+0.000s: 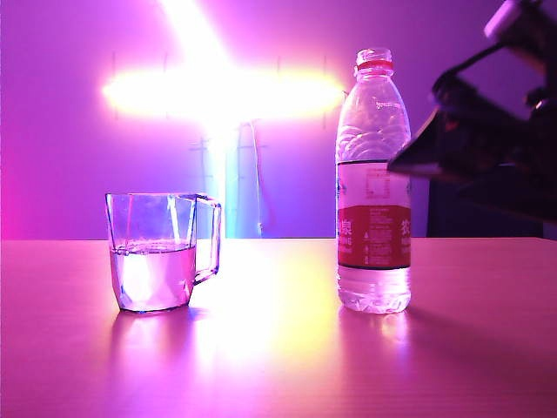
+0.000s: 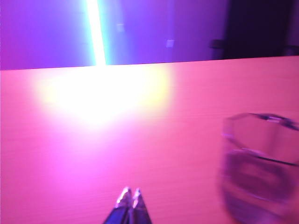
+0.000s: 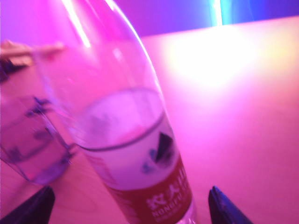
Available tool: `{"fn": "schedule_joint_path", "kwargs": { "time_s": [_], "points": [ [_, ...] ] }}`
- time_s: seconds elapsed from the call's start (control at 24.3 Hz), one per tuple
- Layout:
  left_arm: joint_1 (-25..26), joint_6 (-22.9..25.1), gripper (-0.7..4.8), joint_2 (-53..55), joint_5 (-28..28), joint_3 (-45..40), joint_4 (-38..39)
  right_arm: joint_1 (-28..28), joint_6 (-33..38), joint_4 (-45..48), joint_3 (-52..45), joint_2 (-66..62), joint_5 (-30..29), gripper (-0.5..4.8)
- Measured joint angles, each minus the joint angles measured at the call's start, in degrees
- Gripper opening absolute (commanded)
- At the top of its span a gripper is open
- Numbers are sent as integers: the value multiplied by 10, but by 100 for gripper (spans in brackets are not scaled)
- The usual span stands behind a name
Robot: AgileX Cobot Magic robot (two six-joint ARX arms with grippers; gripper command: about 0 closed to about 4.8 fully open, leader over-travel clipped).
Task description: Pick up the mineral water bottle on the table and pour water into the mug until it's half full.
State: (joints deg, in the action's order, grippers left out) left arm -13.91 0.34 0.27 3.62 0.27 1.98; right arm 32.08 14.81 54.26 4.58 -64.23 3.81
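Standing upright on the pink-lit table (image 1: 278, 348), the mineral water bottle (image 1: 373, 183) sits right of centre in the exterior view, uncapped, with a red neck ring and a red-and-white label; water fills only its lowest part. Well to its left stands the mug (image 1: 161, 252), clear and faceted, its squared handle turned toward the bottle and water reaching roughly halfway up its wall. The two are apart, with bare tabletop between them. The right gripper (image 3: 131, 205) hangs at the right edge of the scene, raised beside the bottle's upper half; in the exterior view its dark body overlaps the bottle's right side. From its wrist camera the two fingertips (image 3: 219, 207) stand spread wide on either side of the bottle's label (image 3: 159, 196), with clear gaps, so nothing is held; the mug (image 3: 32, 144) shows beyond it. The left gripper (image 2: 130, 199) hovers well above the near left part of the table, its tips pressed together on nothing, with the blurred mug (image 2: 259, 163) off to its right and a bright glare patch on the wood ahead.
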Motion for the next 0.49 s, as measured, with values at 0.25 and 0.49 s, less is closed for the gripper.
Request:
{"fn": "schedule_joint_path", "kwargs": {
  "time_s": [0.25,0.49],
  "points": [
    [118,0,-2,0,4,0,0,1,24,-109,-5,148,-7,237],
    [118,0,-2,0,4,0,0,1,30,-174,-5,241,-9,-12]
  ]
}}
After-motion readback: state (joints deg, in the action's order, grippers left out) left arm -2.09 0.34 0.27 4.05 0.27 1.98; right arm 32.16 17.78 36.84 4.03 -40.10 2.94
